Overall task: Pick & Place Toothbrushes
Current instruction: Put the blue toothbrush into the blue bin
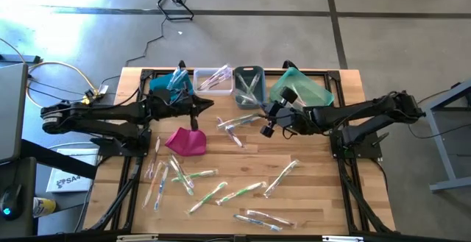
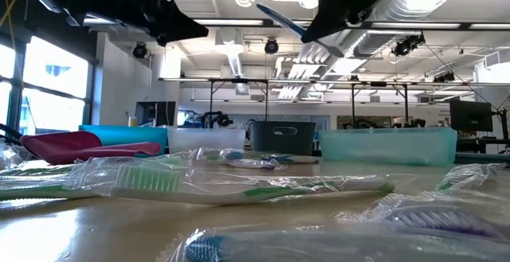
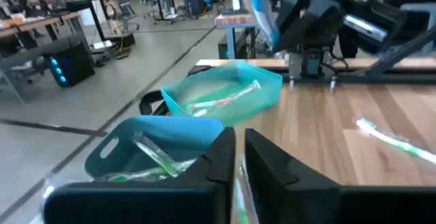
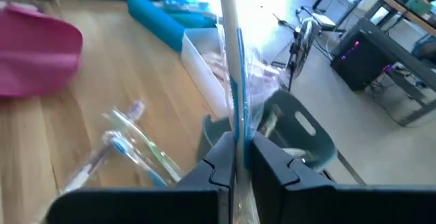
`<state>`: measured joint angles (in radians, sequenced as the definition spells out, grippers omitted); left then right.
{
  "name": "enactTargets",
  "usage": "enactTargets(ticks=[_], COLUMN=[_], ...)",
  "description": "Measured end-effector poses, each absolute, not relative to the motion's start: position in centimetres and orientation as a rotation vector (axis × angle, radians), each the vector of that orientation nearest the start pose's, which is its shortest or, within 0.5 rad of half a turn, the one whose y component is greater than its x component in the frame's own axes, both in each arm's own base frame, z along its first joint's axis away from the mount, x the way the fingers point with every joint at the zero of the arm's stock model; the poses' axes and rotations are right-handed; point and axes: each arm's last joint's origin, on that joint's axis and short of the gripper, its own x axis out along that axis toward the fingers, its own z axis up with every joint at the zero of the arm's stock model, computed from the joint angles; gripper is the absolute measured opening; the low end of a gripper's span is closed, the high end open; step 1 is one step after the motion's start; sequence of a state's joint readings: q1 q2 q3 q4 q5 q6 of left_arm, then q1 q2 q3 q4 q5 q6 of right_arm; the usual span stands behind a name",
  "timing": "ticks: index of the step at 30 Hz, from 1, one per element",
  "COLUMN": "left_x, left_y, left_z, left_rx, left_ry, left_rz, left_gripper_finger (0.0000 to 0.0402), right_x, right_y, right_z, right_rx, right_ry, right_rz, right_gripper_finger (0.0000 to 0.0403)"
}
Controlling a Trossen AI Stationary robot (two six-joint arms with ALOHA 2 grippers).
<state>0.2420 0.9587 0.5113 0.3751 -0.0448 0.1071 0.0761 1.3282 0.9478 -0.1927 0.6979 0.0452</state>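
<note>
Several wrapped toothbrushes (image 1: pixel 221 191) lie flat on the near half of the wooden table, and a few more (image 1: pixel 232 125) lie nearer the bins. My right gripper (image 4: pixel 238 157) hovers over the table in front of the grey bin (image 1: pixel 249 86), shut on a blue toothbrush (image 4: pixel 233 67) in clear wrap. My left gripper (image 3: pixel 238 159) hovers by the blue bin (image 1: pixel 163 87) and points level toward the grey and teal bins. Its fingers stand a narrow slit apart, with nothing held in the slit. My left gripper has nothing between its two fingers. Only a sliver of a toothbrush shows in the slit, and that one lies beyond the fingers. My right gripper pinches the blue toothbrush's shaft (image 4: pixel 237 130) between its two fingers. The brush stands across the fingers, one end up and the other down. It is lifted clear of the table, and its wrapper (image 4: pixel 262 81) trails loose beside it.
Four bins stand in a row at the far edge: blue, clear (image 1: pixel 213 80), grey and teal (image 1: pixel 303 87); the teal one tilts and holds a toothbrush. A magenta pouch (image 1: pixel 185 140) lies on the table just near my left gripper.
</note>
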Motion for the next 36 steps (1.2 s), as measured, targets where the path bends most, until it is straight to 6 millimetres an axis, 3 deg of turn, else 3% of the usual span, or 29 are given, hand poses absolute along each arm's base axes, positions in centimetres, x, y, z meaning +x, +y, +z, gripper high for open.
enactTargets(ticks=[6,10,21,36], left_x=[20.6,20.9,22.6,25.0], left_y=[5.2,5.1,5.2,5.5], left_z=[26.8,27.2,27.0,26.8], left_rx=[0.071,0.076,0.097,0.093], left_ry=[0.019,-0.041,-0.155,-0.206], left_rz=[0.275,0.220,0.117,0.010], left_gripper_finger=[0.0107,0.0131,0.0132,0.0132], right_x=[29.1,29.6,30.1,30.1], right_y=[0.4,0.6,0.9,0.9], right_z=[27.7,28.2,29.1,29.2], right_rx=[-0.179,-0.144,-0.132,-0.127], right_ry=[0.476,0.415,0.314,0.309], right_rz=[-0.550,-0.471,-0.355,-0.355], right_gripper_finger=[0.0017,0.0017,0.0017,0.0017])
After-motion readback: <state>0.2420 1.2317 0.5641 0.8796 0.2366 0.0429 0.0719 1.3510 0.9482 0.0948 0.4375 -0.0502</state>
